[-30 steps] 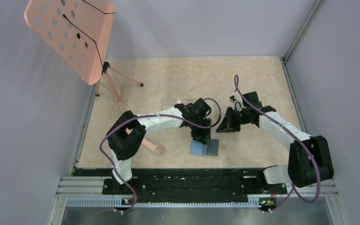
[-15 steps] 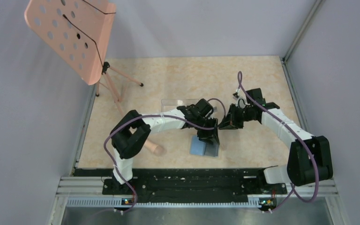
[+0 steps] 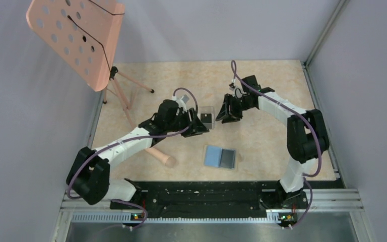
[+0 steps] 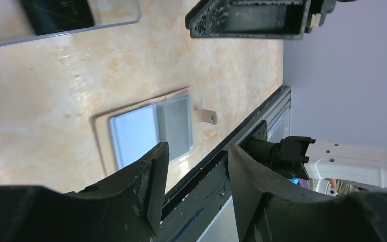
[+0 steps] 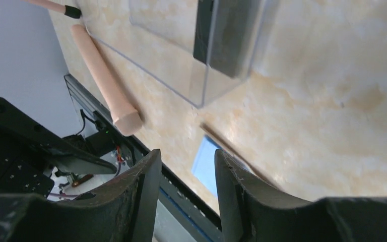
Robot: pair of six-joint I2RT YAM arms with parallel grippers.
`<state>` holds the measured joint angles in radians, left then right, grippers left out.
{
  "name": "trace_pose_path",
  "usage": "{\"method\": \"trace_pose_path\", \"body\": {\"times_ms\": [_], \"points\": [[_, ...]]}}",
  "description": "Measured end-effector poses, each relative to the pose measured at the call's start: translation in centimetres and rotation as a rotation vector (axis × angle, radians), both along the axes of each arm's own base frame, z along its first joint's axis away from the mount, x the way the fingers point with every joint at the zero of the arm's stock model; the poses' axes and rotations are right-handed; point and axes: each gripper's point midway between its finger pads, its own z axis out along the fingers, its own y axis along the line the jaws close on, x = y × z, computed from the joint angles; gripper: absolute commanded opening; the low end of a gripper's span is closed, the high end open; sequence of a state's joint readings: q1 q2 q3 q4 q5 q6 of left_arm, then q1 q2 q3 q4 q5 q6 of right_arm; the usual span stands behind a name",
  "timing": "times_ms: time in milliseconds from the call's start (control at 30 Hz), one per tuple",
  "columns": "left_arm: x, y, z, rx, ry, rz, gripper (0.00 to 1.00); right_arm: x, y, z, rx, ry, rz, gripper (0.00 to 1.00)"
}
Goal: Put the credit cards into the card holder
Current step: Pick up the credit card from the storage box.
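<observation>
Seemingly the job is partway: the card holder [image 3: 213,156] lies open on the table [image 3: 272,101], one half dark, perhaps carrying a card, while one credit card [image 3: 207,119] sits in the clear box [image 3: 211,109] between the empty, parted left gripper [image 3: 204,126] and right gripper [image 3: 220,116].

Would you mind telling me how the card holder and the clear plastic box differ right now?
The card holder is opaque, blue-grey with a tan edge; the clear box is see-through. The card holder lies open and flat; the clear box has upright walls around a dark card. Both rest on the table.
</observation>
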<state>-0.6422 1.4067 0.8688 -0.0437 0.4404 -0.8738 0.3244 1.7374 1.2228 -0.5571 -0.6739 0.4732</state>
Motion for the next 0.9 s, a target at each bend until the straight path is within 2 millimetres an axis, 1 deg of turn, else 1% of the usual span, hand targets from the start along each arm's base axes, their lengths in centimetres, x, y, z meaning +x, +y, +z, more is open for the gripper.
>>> {"method": "trace_pose_path", "body": {"times_ms": [67,167,267,367,433,500,567,733,900], "points": [[0.3,1.7,0.3,-0.008,-0.012,0.044,0.53,1.3,1.4,-0.2,0.002,-0.011,0.019,0.44],[0.2,3.5,0.7,-0.015,-0.030,0.084,0.53,2.9,3.0,-1.2,-0.005,-0.005,0.036,0.39],[-0.3,4.2,0.7,-0.017,-0.032,0.092,0.53,4.1,3.7,-3.1,-0.034,0.020,0.036,0.29],[-0.9,4.5,0.1,-0.011,-0.018,0.087,0.53,4.6,3.6,-4.8,-0.077,0.048,0.033,0.19],[-1.3,4.7,-0.6,0.001,0.002,0.085,0.53,4.7,3.7,-5.1,-0.087,0.068,0.039,0.12],[-1.7,4.9,-1.2,0.012,0.019,0.084,0.53,4.7,3.7,-5.0,-0.114,0.060,0.041,0.10],[-1.8,5.0,-1.3,0.017,0.025,0.085,0.53,4.6,3.7,-5.2,-0.139,0.046,0.048,0.06],[-1.9,5.3,-1.4,0.032,0.024,0.093,0.53,3.2,4.2,-5.6,-0.194,0.050,0.083,0.05],[-2.0,5.7,-1.7,0.062,0.035,0.099,0.53,1.6,4.8,-5.5,-0.244,0.029,0.119,0.07]]}}
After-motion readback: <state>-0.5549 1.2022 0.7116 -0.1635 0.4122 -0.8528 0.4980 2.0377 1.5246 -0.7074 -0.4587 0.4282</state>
